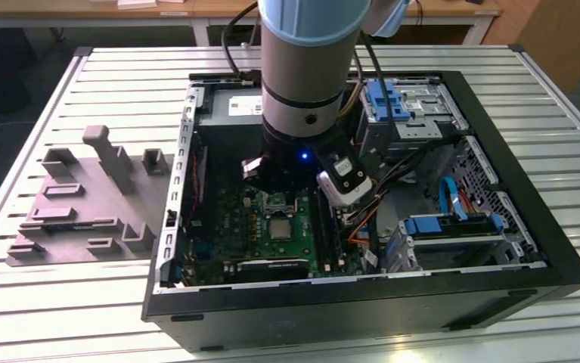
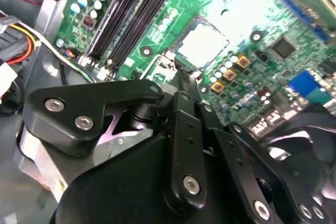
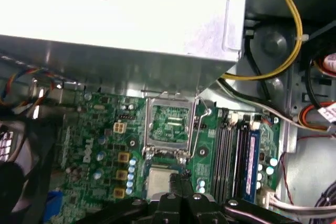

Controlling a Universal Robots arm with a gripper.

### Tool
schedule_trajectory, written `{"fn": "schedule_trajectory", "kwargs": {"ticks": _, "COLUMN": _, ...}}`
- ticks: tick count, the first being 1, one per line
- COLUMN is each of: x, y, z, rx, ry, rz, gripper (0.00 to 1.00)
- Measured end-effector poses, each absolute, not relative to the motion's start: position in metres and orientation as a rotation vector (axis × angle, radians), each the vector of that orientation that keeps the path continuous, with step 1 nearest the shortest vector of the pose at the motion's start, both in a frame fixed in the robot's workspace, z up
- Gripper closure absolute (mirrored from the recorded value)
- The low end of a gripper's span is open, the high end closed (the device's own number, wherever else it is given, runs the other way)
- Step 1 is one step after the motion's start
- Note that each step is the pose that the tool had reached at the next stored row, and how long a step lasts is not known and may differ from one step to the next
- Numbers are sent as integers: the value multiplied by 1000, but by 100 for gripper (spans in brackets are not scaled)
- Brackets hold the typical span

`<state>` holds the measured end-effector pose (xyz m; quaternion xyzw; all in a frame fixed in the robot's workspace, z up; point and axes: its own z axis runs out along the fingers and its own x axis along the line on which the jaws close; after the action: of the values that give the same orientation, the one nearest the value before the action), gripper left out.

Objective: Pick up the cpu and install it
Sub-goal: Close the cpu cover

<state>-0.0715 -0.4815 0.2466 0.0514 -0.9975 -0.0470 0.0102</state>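
My gripper [image 3: 181,179], fingers pressed together, hovers just above the cpu [image 3: 159,181] lying in the green board's [image 3: 94,145] socket, inside the computer case [image 1: 491,136]

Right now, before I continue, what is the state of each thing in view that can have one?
cpu: lying flat in its socket, not lifted.
socket cover frame: swung open.
tool: shut, tips at the cpu's edge.
computer case: lying on its side, side panel off.
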Motion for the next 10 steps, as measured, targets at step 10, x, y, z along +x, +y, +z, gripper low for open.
{"fn": "schedule_trajectory", "kwargs": {"ticks": 10, "x": -57, "y": -465, "z": 234, "rx": 212, "ry": -3109, "rz": -146, "gripper": 89}}
